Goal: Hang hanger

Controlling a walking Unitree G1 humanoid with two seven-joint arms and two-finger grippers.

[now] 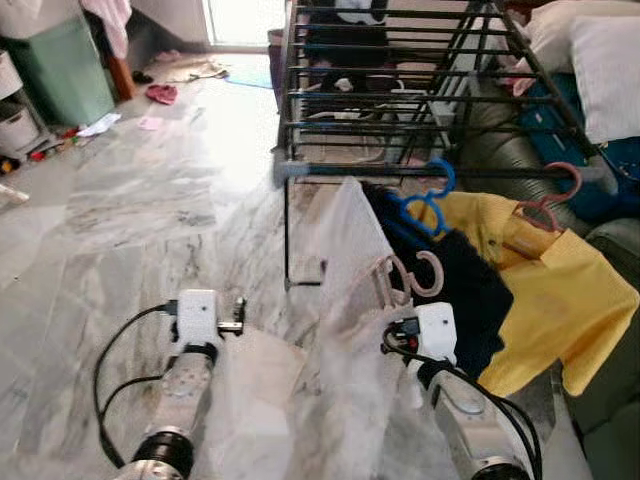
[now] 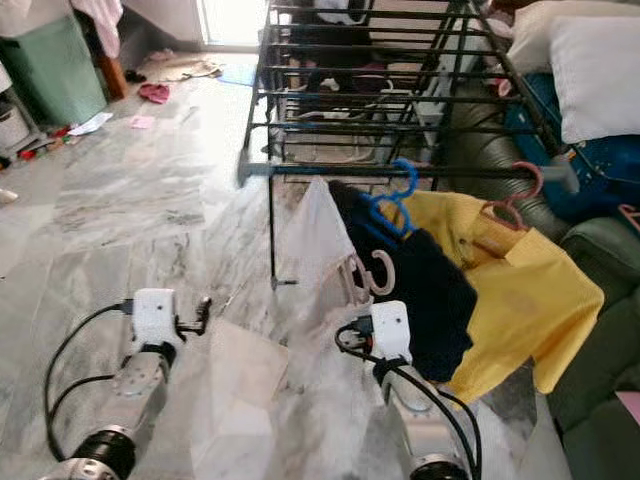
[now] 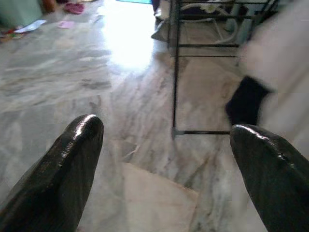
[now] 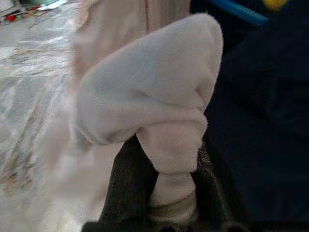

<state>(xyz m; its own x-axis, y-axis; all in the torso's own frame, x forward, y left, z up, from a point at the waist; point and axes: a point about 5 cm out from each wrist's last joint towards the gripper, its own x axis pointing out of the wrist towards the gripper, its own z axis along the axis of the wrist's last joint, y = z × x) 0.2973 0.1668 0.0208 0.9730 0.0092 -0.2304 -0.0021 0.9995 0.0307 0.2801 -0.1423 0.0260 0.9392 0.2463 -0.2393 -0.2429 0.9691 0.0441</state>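
- Pale pink hanger [image 1: 412,276], curled hook, carries a thin white garment [image 1: 352,250]; below the drying rack [image 1: 400,100] bar, beside blue hanger [image 1: 428,195].
- Right gripper [image 4: 166,193] closed on bunched soft white cloth of the garment.
- Left gripper [image 3: 164,159] spread wide, holding nothing, over veined marble floor [image 1: 150,200].
- Yellow shirt [image 1: 560,300] on pink hanger [image 1: 550,195]; dark garment [image 1: 470,290] between.

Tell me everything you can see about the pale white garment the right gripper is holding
The pale white garment is soft, thin, slightly sheer cloth on a beige plastic hanger. It hangs as a tall peaked sheet, its lower part trailing toward the marble floor. The right gripper is shut on a bunched fold of it. It lies against the dark navy garment and sits just below the black metal drying rack's front bar, not yet hooked on.
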